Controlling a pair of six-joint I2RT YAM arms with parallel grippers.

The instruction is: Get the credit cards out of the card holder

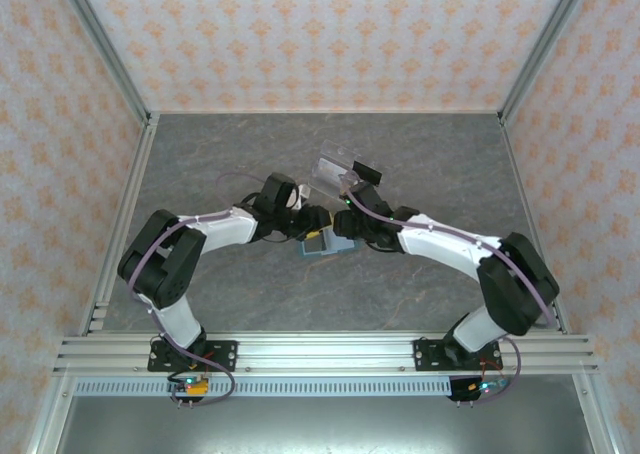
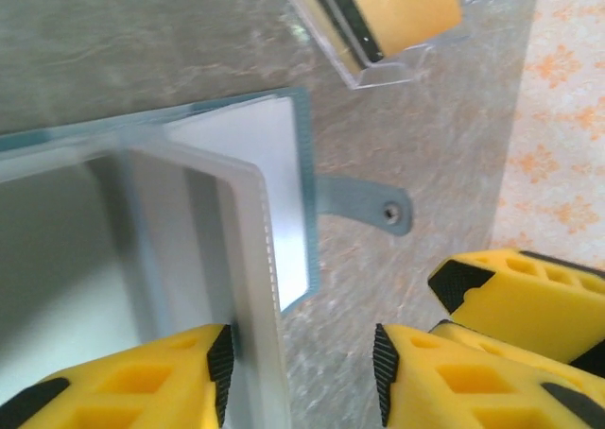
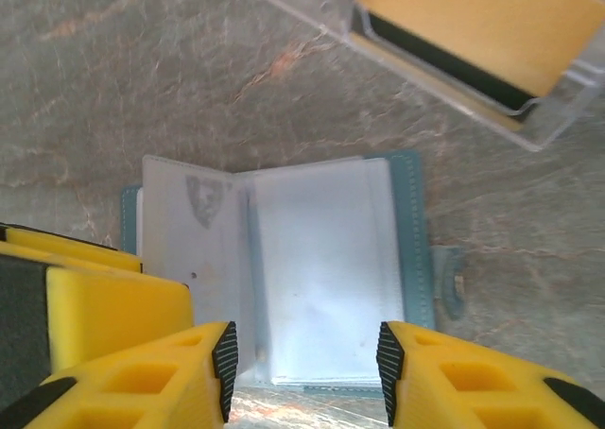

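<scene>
fig. 1. both arms meet at mid-table over the card holder (image 3: 321,259), which lies open and flat on the grey table (image 3: 113,79), lining up, with its snap strap (image 2: 364,205) spread out to one side. the right gripper (image 3: 302,377) hovers with its 2 fingers apart, straddling the near short edge of the half that carries the strap. from this tool the holder lies straight ahead and below, its spine running away from the fingers and its long spread crossing them. the left gripper (image 2: 302,377) faces the holder from the opposite side, fingers likewise apart and clamped on nothing. 1 clear sleeve leaf (image 2: 203,249) stands raised off the stack, touching the inner pad of 1 finger. beyond the holder sits a clear plastic stand (image 3: 534,131) holding a yellow card (image 3: 473,23) and a dark card (image 3: 444,60). whether cards remain in the sleeves cannot be told. by this view, both grippers are about equally near; the right one seems better placed to pinch next.
</scene>
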